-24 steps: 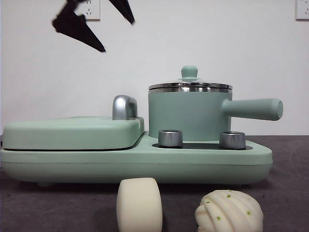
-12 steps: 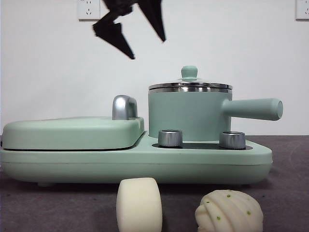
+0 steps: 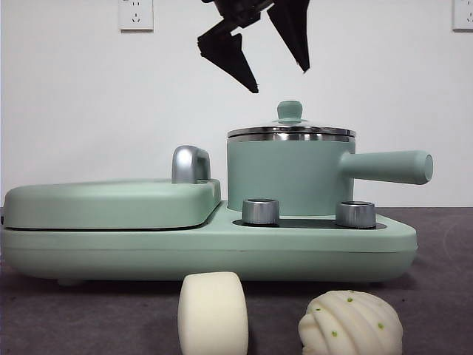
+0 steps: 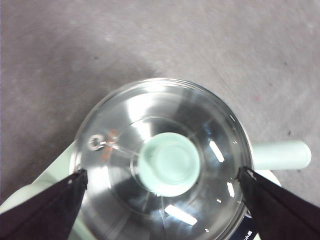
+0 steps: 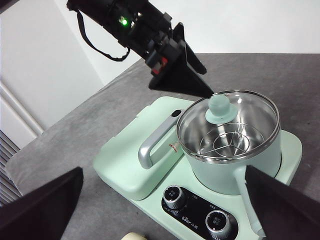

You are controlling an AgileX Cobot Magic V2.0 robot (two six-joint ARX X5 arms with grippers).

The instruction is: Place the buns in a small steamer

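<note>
Since a second ago, the left gripper (image 3: 275, 65) has travelled rightward; in the front view it hangs open above the small steamer (image 3: 290, 176), both buns (image 3: 213, 313) lying on the table before the cooker. Its wrist view shows the lid knob (image 4: 168, 164) directly below, centred between spread jaws. Seen from the right wrist, the right gripper (image 5: 160, 200) waits open, well back.

The small steamer (image 3: 290, 175) is sitting right of centre on the cooker base (image 3: 207, 250), the griddle (image 3: 111, 203) lying at its left, and the two buns (image 3: 213, 313) resting along the bottom edge in front.
</note>
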